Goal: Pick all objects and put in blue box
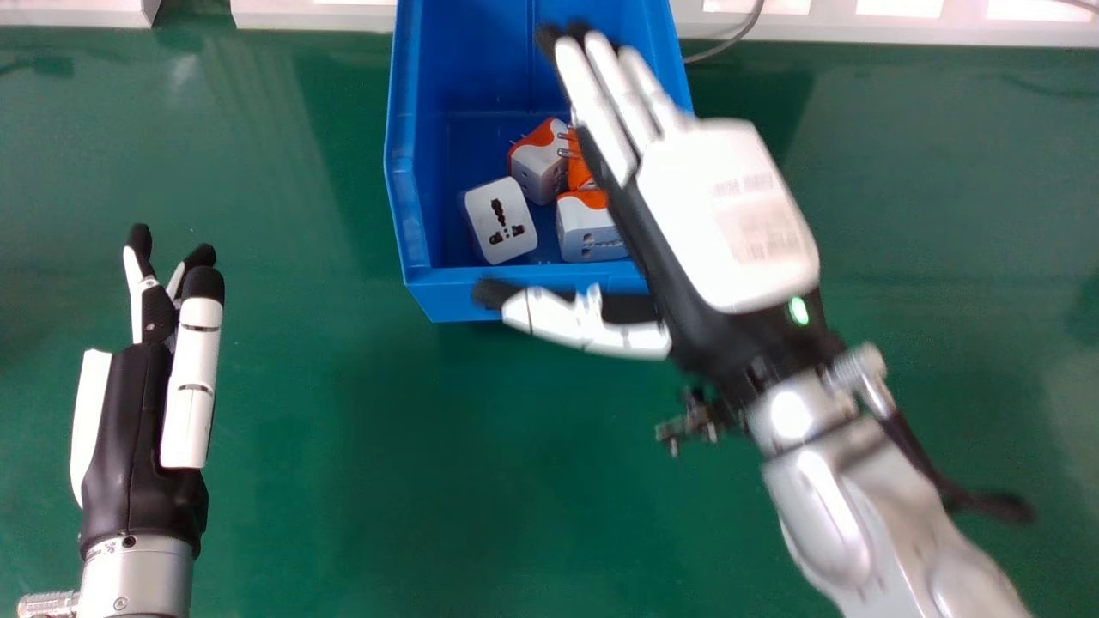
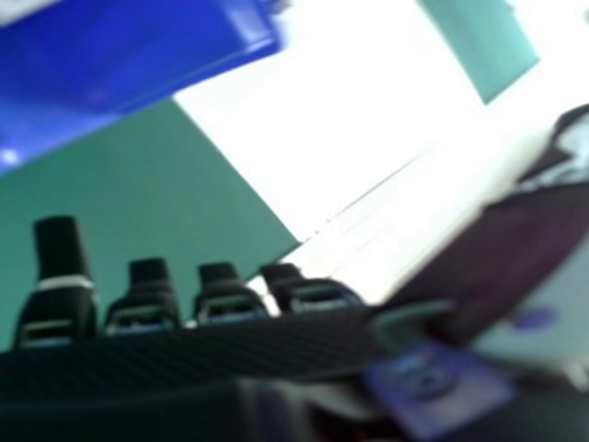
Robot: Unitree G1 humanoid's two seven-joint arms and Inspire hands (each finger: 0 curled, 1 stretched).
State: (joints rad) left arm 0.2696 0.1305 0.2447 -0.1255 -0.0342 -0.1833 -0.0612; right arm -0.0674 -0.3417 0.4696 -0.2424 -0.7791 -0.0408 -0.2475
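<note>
In the head view the blue box stands at the back centre. Several white and orange plug adapters lie inside it, among them a white one near its front left corner. My right hand is over the box's right side, open, fingers straight and thumb out across the front rim; it covers part of the box. Its fingers show in the right hand view, with the blue box beyond them. My left hand rests open and empty at the left, apart from the box.
The green table carries the box. White framework runs along the table's back edge, and a grey cable curves down just right of the box.
</note>
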